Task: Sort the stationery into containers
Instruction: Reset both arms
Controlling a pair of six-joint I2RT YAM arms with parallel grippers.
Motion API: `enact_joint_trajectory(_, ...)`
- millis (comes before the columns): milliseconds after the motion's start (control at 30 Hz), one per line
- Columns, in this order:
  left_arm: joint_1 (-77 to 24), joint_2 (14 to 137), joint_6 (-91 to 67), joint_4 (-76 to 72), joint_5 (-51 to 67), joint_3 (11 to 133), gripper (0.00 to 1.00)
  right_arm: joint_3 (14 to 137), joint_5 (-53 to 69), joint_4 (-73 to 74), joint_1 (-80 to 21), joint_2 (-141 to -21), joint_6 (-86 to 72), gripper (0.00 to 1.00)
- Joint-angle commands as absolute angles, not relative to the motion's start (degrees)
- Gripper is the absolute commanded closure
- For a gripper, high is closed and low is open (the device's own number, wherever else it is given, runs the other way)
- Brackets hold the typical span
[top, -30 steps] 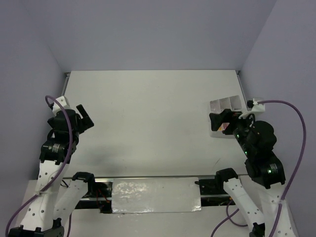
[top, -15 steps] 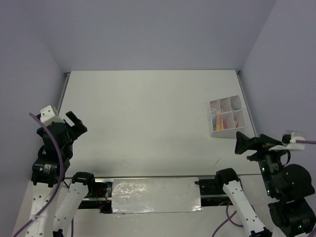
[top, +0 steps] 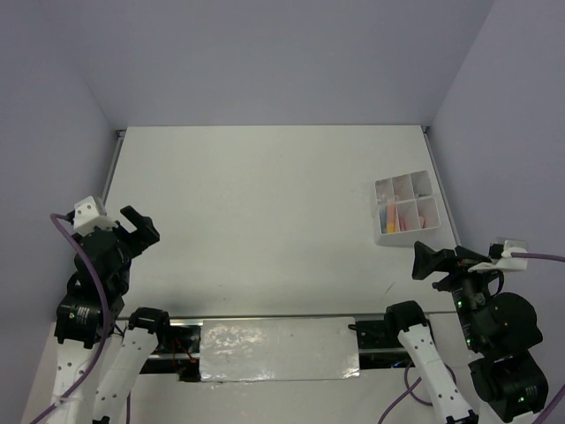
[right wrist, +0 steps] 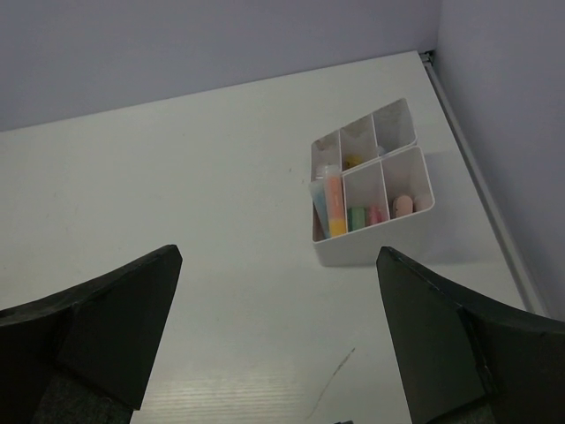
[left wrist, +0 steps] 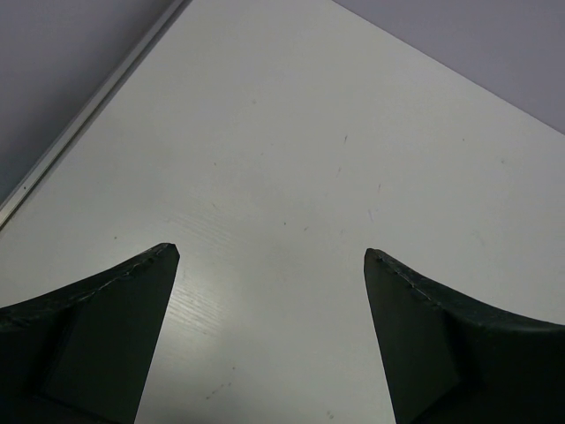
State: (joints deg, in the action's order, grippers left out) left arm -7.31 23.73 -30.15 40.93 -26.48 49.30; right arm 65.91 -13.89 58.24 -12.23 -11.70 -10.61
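The white divided tray (top: 402,238) stands at the right edge of the table. Stationery fills its compartments: an orange-and-yellow marker (right wrist: 333,205), stubby green (right wrist: 357,217) and pink (right wrist: 376,215) markers, and a beige eraser (right wrist: 403,205). No loose stationery shows on the table. My right gripper (top: 420,261) hangs open and empty on the near side of the tray (right wrist: 366,247), apart from it. My left gripper (top: 141,224) is open and empty above bare table at the near left. In the wrist views, nothing lies between the jaws of the left gripper (left wrist: 269,252) or the right gripper (right wrist: 279,251).
Grey walls close the table on the left, far and right sides. A metal rail (left wrist: 88,106) runs along the left edge. A foil-covered strip (top: 278,349) lies between the arm bases. A thin dark scratch (right wrist: 331,382) marks the table near the tray.
My right gripper has pulled back from over the tray toward the near edge, uncovering the tray. My left arm has drawn back only slightly toward the near left. Both stayed open.
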Motion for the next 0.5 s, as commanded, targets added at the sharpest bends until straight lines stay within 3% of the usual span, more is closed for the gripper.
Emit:
enact_joint_trajectory(0,-7.65,22.41,-29.62,37.18,-25.31,49.22,0.01,66.79,-13.53,56.16,-12.57,-12.13,-11.78,0.0)
enact_joint_trajectory(467,-7.73,22.41,-28.83,35.86,-23.03,48.51,0.01,69.87,-12.83,61.25,-12.57,-10.29,-10.2,0.0)
